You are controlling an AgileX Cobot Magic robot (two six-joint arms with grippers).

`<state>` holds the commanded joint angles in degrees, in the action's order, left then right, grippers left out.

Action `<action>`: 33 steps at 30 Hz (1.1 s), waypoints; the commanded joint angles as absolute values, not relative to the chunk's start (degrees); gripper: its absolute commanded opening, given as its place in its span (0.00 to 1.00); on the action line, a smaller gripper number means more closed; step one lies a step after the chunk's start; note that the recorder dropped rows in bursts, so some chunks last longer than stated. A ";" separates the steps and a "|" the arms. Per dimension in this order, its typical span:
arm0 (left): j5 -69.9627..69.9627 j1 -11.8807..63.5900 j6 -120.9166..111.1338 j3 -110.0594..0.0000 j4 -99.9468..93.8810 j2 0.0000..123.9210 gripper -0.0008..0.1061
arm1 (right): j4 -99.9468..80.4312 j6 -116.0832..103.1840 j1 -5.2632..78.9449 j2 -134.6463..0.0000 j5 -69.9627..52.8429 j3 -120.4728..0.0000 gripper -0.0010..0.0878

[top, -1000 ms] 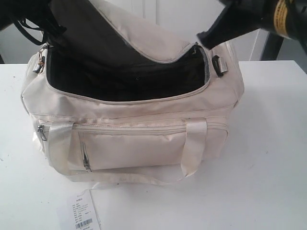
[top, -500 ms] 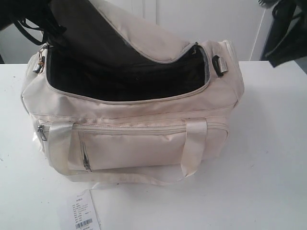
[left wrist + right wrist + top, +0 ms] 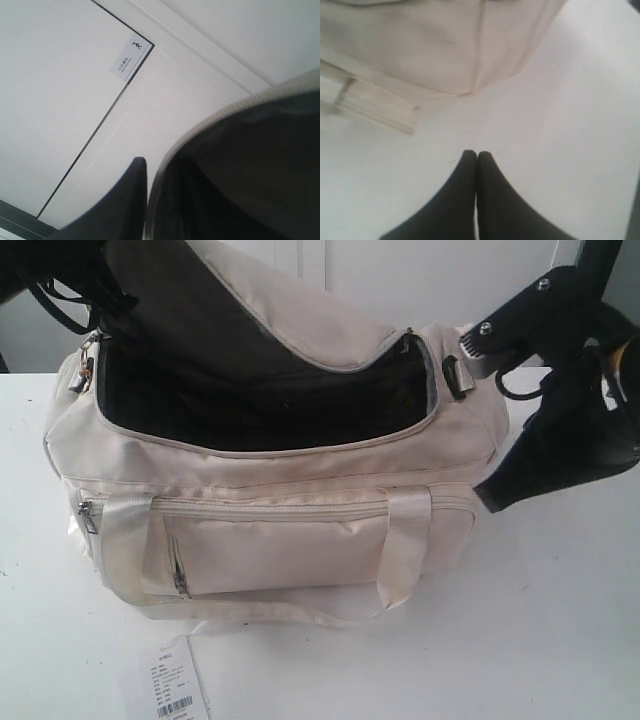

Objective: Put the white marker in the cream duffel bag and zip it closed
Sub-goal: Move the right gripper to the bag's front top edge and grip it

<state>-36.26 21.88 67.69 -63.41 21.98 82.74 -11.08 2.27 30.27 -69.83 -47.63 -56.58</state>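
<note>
Right end effector (image 3: 477, 156) closed on nothing, black fingertips (image 3: 467, 167) pressed together over the white tabletop (image 3: 570, 150) | large soft cream fabric duffel bag (image 3: 280, 540) just beside it, main zip open, flap (image 3: 290, 310) lifted | left end effector (image 3: 141, 167): you see two black fingers (image 3: 130, 205), one on each side of that flap's edge, grip cannot be told

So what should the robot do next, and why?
Probably lower the flap onto the bag, ready for zipping. The bag gapes open with its flap raised, no marker shows on the table, and the right gripper is shut on nothing beside the bag. Whether the marker lies in the dark inside, I cannot tell.
</note>
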 joint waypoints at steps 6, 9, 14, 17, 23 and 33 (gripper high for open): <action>-36.26 21.88 67.69 -63.41 21.98 82.74 0.28 | 3.97 12.81 30.27 -69.83 -41.98 -56.58 0.01; -36.26 21.88 67.69 -63.41 21.98 82.74 0.28 | 11.09 19.60 30.27 -69.83 -38.49 -56.58 0.01; -36.26 21.88 67.69 -63.41 21.98 82.74 0.28 | 14.68 24.71 30.27 -69.83 -37.62 -56.58 0.01; -36.26 21.88 67.69 -63.41 21.98 82.74 0.28 | 14.80 24.83 30.27 -69.83 -37.62 -56.58 0.01; -36.26 21.88 67.69 -63.41 21.98 82.74 0.28 | 14.80 24.83 30.27 -69.83 -37.62 -56.58 0.01; -36.26 21.88 67.69 -63.41 21.98 82.74 0.28 | 15.53 24.83 30.27 -69.83 -38.24 -56.58 0.01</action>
